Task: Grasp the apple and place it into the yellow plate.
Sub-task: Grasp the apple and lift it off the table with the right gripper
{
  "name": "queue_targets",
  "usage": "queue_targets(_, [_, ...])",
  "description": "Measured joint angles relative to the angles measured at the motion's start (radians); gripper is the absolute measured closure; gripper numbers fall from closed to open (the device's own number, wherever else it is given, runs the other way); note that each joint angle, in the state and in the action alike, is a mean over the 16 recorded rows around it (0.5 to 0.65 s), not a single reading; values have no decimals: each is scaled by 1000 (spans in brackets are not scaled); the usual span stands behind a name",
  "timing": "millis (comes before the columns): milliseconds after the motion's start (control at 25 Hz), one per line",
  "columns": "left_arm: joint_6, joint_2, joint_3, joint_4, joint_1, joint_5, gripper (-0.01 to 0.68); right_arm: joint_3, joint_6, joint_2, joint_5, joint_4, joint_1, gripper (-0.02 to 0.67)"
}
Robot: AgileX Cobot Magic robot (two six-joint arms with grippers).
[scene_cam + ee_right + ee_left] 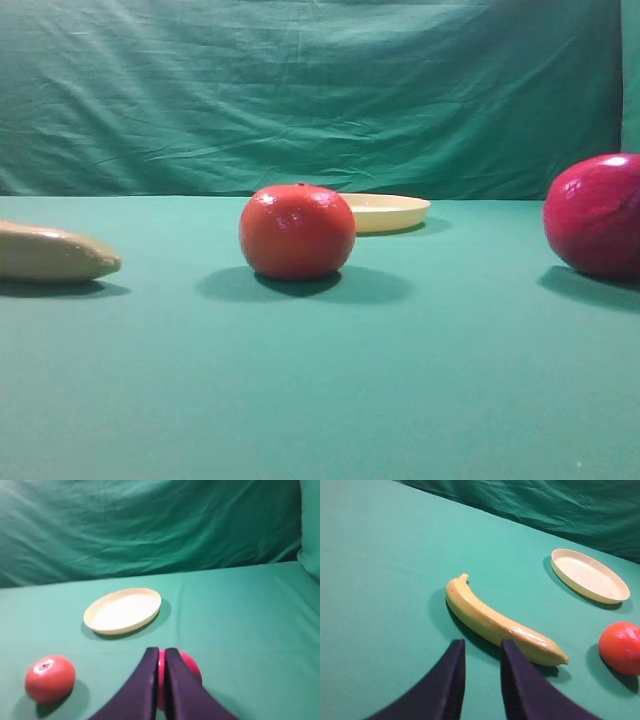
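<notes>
The apple [598, 215], glossy magenta-red, sits on the green table at the right edge of the exterior view. In the right wrist view it [191, 670] lies just behind my right gripper [160, 651], whose fingers are slightly apart and empty in front of it. The yellow plate [392, 211] lies empty at the back, behind the orange-red fruit; it also shows in the right wrist view [124, 610] and the left wrist view [590, 575]. My left gripper [481, 643] hovers with its fingers a little apart, empty, just short of the banana. Neither gripper shows in the exterior view.
An orange-red, tomato-like fruit [297, 232] stands mid-table in front of the plate, left of the apple [50, 678]. A pale banana [495, 622] lies at the left [50, 252]. A green cloth backdrop [320, 90] hangs behind the table.
</notes>
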Motion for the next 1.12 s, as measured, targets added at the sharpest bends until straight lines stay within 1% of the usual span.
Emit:
queue_targets(200, [0,0,0,0,0,0,516,-74,-120,198,69,55,0,649])
queue_targets(360, [0,0,0,0,0,0,516,-120,-196,330,87,80,0,649])
queue_targets(440, [0,0,0,0,0,0,516,-140,-226,386,81,87,0,639])
queue_targets(520, [0,0,0,0,0,0,516,-158,-255,436,72,93,0,614])
queue_targets(640, [0,0,0,0,0,0,516,-187,-297,501,58,98,0,535])
queue_targets(840, [0,0,0,0,0,0,516,-239,-350,595,39,100,0,338])
queue_targets(1000, [0,0,0,0,0,0,516,-281,-364,663,35,97,0,177])
queue_targets(1120, [0,0,0,0,0,0,516,-308,-371,713,37,90,0,76])
